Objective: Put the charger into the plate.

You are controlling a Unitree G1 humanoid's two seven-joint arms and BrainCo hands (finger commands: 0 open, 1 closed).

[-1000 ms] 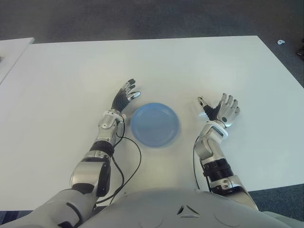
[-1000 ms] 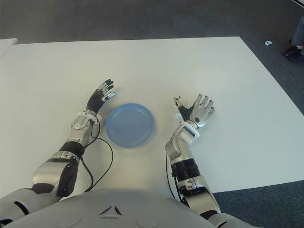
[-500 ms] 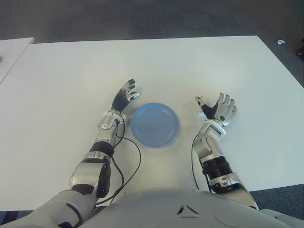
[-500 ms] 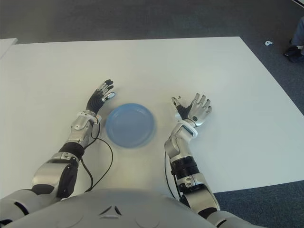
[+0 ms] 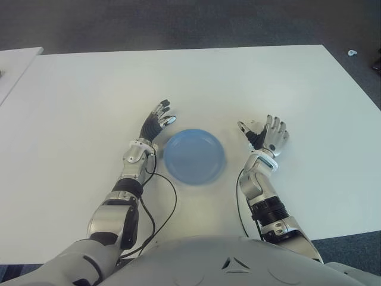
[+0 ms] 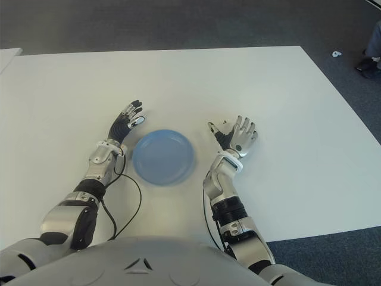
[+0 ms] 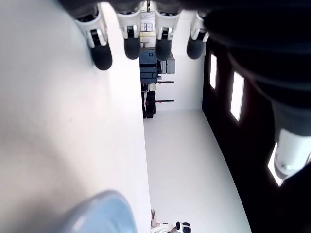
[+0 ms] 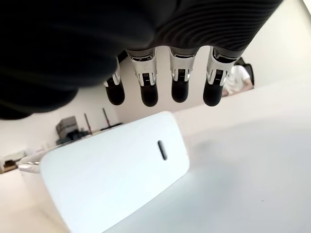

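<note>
four right hand (image 5: 266,134) fingers (image 8: 147,87) spread above white charger (image 8: 114,179), not gripping.

Bright, even overhead light fills the room, and the wide white table (image 5: 250,77) looks almost washed out, with only faint soft shadows beside the arms. The dark grey carpet (image 5: 178,24) at the far edge stays dim. Both eye views are sharp. In the wrist views, the black rubber fingertips (image 8: 147,95) blur close up, and the background glows overexposed.
</note>
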